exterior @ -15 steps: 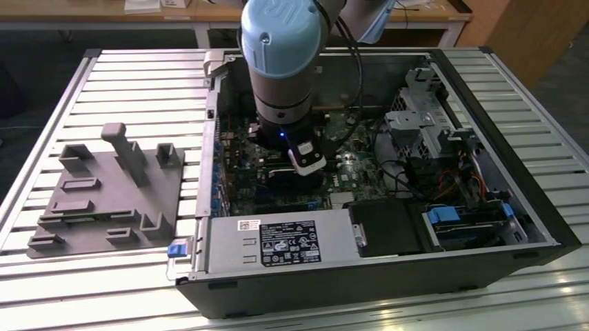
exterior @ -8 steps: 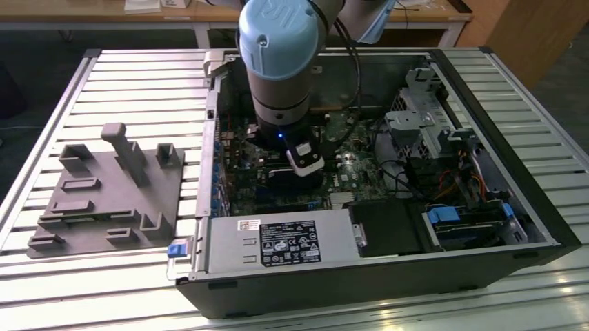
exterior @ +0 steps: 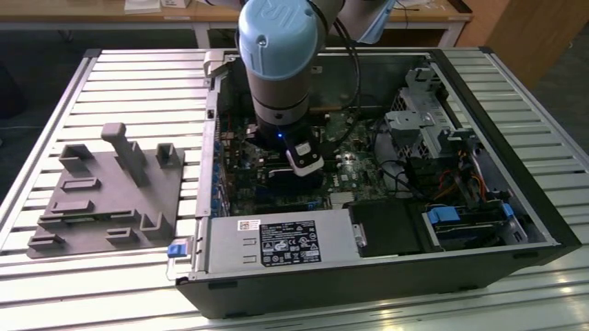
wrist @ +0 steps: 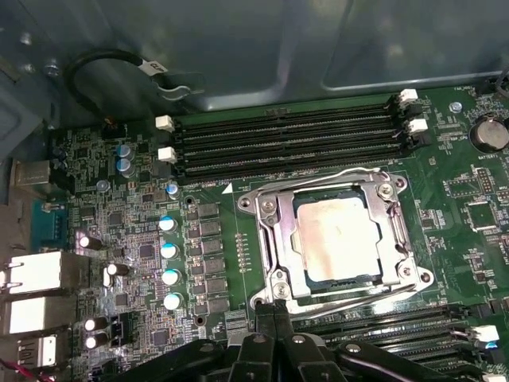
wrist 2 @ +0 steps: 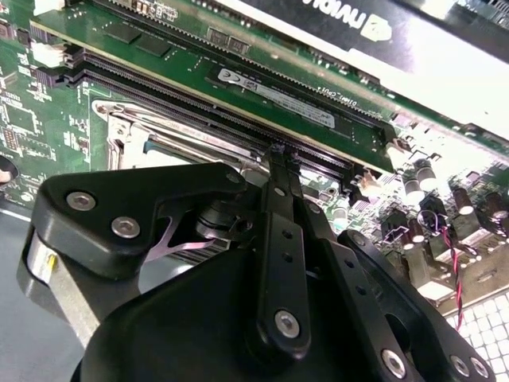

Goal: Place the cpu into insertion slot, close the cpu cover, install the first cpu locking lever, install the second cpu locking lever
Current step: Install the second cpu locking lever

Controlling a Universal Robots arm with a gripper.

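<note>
1. The gripper (wrist: pixel 274 312) reaches down into the open computer case (exterior: pixel 515 227). In the first wrist view its fingertips are pressed together with no gap between them, meeting at the near edge of the socket, by a thin wire lever (wrist: pixel 342 296) that runs along that edge. Whether the tips actually pinch that lever I cannot tell.
2. In the second wrist view the same black fingers (wrist 2: pixel 280 239) come to a closed point just beside the silvery socket frame.
3. The cpu (wrist: pixel 338 239) lies flat in the insertion slot (wrist: pixel 302 274), its pale metal top showing through the cut-out.
4. The cpu cover (wrist: pixel 274 235) lies down flat over the chip, framing it on all sides.
5. A second wire lever (wrist: pixel 318 180) runs along the far edge of the cover.
6. Long black memory slots (wrist: pixel 286 143) lie beyond the socket.
7. In the exterior view the arm (exterior: pixel 281 69) stands over the green motherboard (exterior: pixel 354 165); a grey fixture plate (exterior: pixel 106 200) lies on the table at the exterior view's left.
</note>
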